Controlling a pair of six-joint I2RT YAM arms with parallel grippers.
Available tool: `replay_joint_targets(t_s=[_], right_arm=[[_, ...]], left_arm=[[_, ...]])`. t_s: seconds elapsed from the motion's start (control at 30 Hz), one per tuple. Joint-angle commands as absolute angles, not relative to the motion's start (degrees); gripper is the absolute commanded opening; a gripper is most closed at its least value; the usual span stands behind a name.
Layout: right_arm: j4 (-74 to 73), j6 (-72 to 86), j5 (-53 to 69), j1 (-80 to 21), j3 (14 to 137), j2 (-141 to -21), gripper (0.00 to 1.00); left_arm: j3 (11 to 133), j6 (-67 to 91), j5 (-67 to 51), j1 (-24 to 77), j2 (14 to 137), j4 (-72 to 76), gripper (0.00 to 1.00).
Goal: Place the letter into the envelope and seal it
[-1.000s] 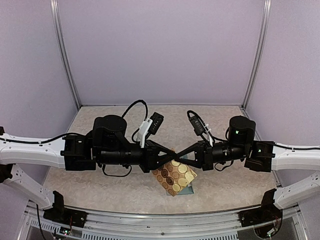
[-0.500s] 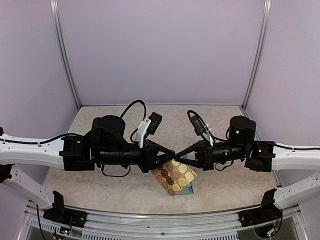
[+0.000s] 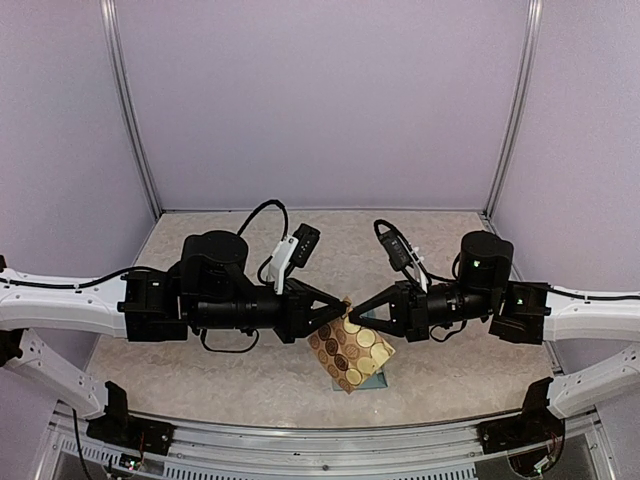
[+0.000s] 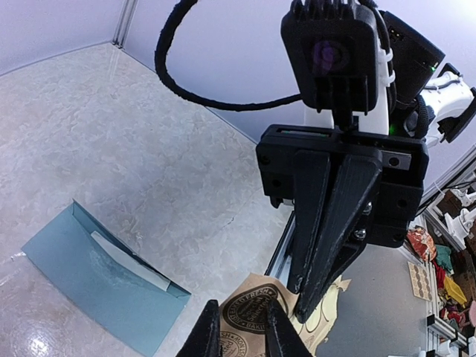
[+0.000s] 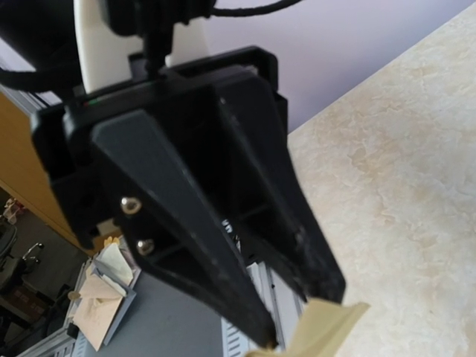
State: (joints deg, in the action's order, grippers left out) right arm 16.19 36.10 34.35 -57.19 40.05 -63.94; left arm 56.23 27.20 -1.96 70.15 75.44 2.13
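Observation:
The yellow-tan sticker sheet (image 3: 350, 355) with brown round stickers hangs tilted between both grippers, its top corner raised. My right gripper (image 3: 356, 313) is shut on that corner; in the left wrist view its fingers (image 4: 327, 223) close on the sheet (image 4: 256, 294). My left gripper (image 4: 239, 320) stands narrowly open just over the sheet, a brown sticker showing between its tips. The teal envelope (image 4: 97, 279) lies flat on the table, flap open, with the white letter (image 4: 130, 260) showing inside. In the top view only an envelope corner (image 3: 378, 378) shows under the sheet.
The table's metal front rail (image 3: 320, 440) runs just below the sheet. Purple walls close off the back and sides. The right wrist view is filled by the left gripper's fingers (image 5: 208, 245) and the sheet's pale corner (image 5: 327, 327).
The two grippers still meet tip to tip. The left gripper has drawn back to the left. The sheet's top corner shows more.

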Motion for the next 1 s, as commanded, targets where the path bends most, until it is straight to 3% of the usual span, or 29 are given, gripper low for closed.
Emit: replay_joint_targets(t_s=[0.0,0.37,0.53,0.73,0.97], right_arm=[[18.3,36.1,35.2,-57.1,40.0,-63.1,0.0],[17.9,36.0,34.8,-57.1,39.9,-63.5,0.0],[17.3,35.9,34.0,-57.1,39.8,-63.3,0.0],[15.9,35.5,32.8,-57.1,39.8,-62.6,0.0],[15.3,35.4,32.9,-57.1,39.7,-62.8,0.0]], left_arm=[[55.8,27.2,-2.7,69.8,75.0,3.5,0.17],[55.7,26.2,-7.5,70.2,75.6,5.5,0.0],[55.6,26.1,-7.5,70.3,75.6,6.0,0.0],[56.8,26.4,4.5,70.9,75.3,0.4,0.0],[56.7,27.7,10.2,70.9,75.2,-2.3,0.0]])
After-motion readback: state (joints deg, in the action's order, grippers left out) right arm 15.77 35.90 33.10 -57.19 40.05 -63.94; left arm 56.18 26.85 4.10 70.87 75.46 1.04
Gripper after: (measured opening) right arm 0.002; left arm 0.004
